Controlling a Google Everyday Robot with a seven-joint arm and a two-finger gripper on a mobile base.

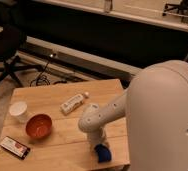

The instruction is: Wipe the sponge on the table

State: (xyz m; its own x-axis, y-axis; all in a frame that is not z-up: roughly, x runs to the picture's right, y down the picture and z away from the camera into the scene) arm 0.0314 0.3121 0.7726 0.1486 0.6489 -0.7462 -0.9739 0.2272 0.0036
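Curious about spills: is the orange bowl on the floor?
No, the orange bowl sits on the table, while the gripper is at the sponge.
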